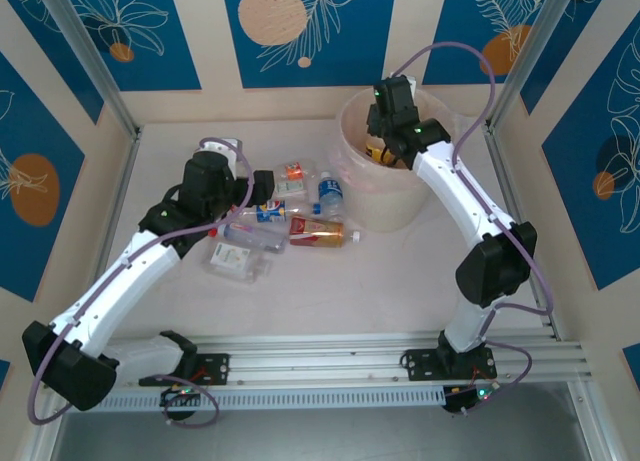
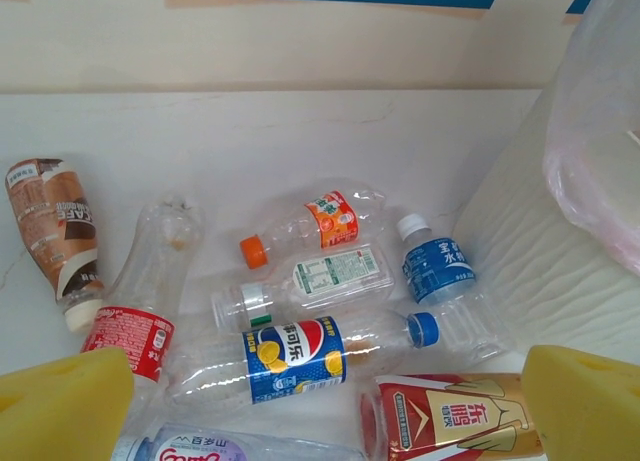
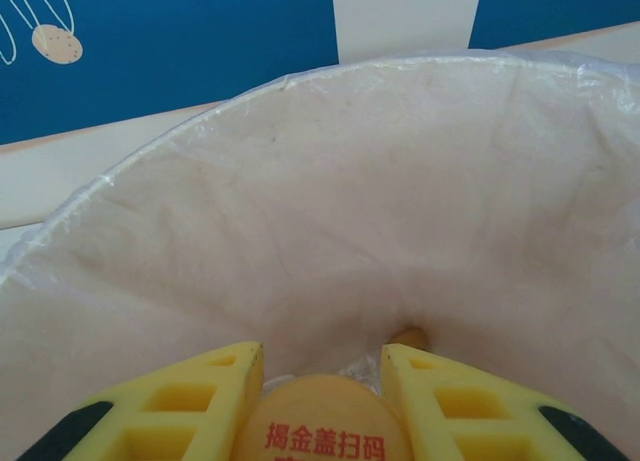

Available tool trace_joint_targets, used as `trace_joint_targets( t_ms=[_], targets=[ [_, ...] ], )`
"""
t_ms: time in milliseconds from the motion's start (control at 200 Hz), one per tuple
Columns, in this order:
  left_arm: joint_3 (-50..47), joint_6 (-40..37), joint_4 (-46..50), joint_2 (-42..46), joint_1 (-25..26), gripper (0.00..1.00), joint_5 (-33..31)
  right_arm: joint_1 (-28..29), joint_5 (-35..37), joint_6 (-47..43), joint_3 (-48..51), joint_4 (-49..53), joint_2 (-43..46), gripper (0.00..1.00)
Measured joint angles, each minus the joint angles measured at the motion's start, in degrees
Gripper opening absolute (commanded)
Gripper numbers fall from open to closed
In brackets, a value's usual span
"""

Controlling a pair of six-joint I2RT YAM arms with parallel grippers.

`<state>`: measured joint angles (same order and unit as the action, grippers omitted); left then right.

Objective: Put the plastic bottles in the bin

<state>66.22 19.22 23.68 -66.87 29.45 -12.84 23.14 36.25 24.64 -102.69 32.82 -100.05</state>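
Right gripper (image 3: 322, 359) clamped on an orange bottle (image 3: 320, 431), over the bin (image 3: 420, 181). Left gripper (image 2: 325, 411) wide open above the loose bottles (image 2: 300, 356) on the table (image 2: 300, 141) beside the bin. They look light, crushable and slick. Best pinched mid-body, across the label.

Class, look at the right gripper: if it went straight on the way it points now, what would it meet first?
The right gripper, shut on an orange bottle, points down into the bin. It would probably meet the bag-lined inside of the bin first; depth there is hard to judge.
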Motion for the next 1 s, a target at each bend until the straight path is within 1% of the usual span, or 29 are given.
trace_joint_targets(
  t_ms=[245, 385, 640, 775, 800, 865, 935, 1000],
  targets=[
    [0.1, 0.2, 0.0, -0.6, -0.2, 0.99, 0.8, -0.3, -4.9, 0.5, -0.1, 0.5, 0.9, 0.01],
    [0.1, 0.4, 0.0, -0.6, -0.2, 0.99, 0.8, 0.1, -6.2, 0.5, -0.3, 0.7, 1.1, 0.01],
    [0.1, 0.4, 0.0, -0.6, -0.4, 0.99, 0.9, 0.7, -6.1, -0.9, 0.0, -1.6, 1.1, 0.0],
    [0.1, 0.4, 0.0, -0.6, -0.5, 1.0, 0.9, 0.7, -6.0, -1.3, -1.3, -2.4, -1.1, 0.01],
    [0.1, 0.4, 0.0, -0.6, -0.5, 0.99, 0.9, 0.7, -6.0, -1.3, -2.0, -2.4, -2.0, 0.02],
    [0.1, 0.4, 0.0, -0.6, -0.6, 1.0, 0.9, 0.4, -5.7, -1.3, -4.4, -2.4, -4.4, 0.1],
    [0.1, 0.4, 0.0, -0.6, -0.6, 1.0, 0.9, 0.2, -5.3, -1.2, -6.2, -2.1, -6.1, 0.22],
    [0.1, 0.4, 0.0, -0.6, -0.6, 1.0, 0.9, 0.2, -5.1, -1.2, -7.2, -1.7, -6.9, 0.29]
  ],
)
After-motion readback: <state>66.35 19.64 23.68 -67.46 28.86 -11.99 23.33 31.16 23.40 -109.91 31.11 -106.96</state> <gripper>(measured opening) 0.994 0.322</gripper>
